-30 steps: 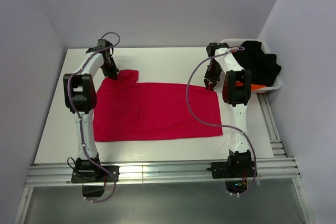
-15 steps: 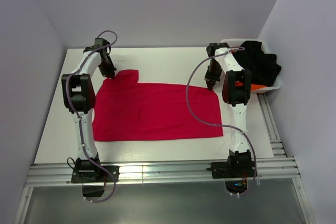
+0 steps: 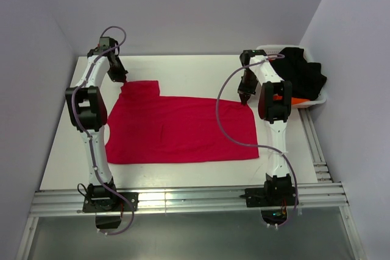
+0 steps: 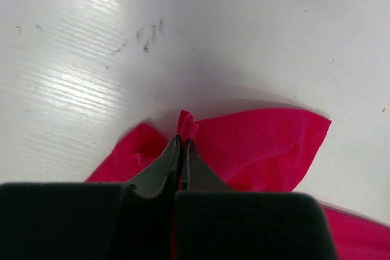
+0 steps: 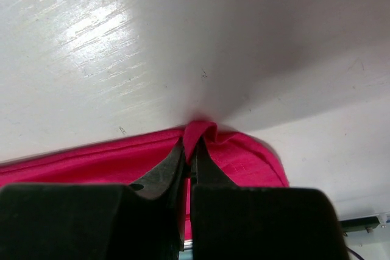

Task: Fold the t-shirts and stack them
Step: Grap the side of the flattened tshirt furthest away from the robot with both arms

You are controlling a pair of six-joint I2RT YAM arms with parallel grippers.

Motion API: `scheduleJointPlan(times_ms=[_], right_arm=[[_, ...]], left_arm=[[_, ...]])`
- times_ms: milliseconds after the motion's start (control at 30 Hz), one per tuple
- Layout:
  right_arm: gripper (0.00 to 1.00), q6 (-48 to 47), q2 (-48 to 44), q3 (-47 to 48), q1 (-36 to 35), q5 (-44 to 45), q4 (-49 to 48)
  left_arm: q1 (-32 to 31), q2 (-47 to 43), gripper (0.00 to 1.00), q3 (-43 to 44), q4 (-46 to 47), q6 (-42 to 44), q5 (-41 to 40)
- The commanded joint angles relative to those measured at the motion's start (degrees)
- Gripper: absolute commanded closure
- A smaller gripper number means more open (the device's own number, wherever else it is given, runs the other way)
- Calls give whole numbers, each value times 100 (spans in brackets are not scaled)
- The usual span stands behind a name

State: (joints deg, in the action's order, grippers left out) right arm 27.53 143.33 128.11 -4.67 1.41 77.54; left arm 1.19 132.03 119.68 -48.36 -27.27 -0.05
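A crimson-red t-shirt (image 3: 183,129) lies spread flat across the white table (image 3: 195,71). My left gripper (image 3: 120,81) is shut on its far-left sleeve, a pinch of red cloth (image 4: 186,125) standing up between the fingertips (image 4: 172,156). At the shirt's far-right corner my right gripper (image 3: 244,100) is shut on a small fold of the hem (image 5: 200,132). Black t-shirts (image 3: 301,74) and a bit of orange cloth (image 3: 297,100) sit heaped in the white basket (image 3: 318,100) at the right.
The basket stands against the right wall, just right of my right arm. Walls close in the table at the back and on both sides. A metal rail (image 3: 183,200) runs along the near edge by the arm bases.
My left gripper has pulled the sleeve back and to the left, stretching that corner outward. My right gripper has closed on the hem corner and has stayed in place.
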Motion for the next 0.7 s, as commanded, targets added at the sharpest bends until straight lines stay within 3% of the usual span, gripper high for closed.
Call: scheduleJointPlan(times_ms=[0,533,667], right_arm=[[100,209,-542,-137,185,255,-186],[100,60,-2229,-1332,142,0,-783],[100,130,-3063,-2514,19,-79,-1239]], left_arm=[[153,-238,100,153,-33,-95,32],[92,-2240,100,-1218,449,54,76],[-31,-3225,100,-2365,748,160,32]])
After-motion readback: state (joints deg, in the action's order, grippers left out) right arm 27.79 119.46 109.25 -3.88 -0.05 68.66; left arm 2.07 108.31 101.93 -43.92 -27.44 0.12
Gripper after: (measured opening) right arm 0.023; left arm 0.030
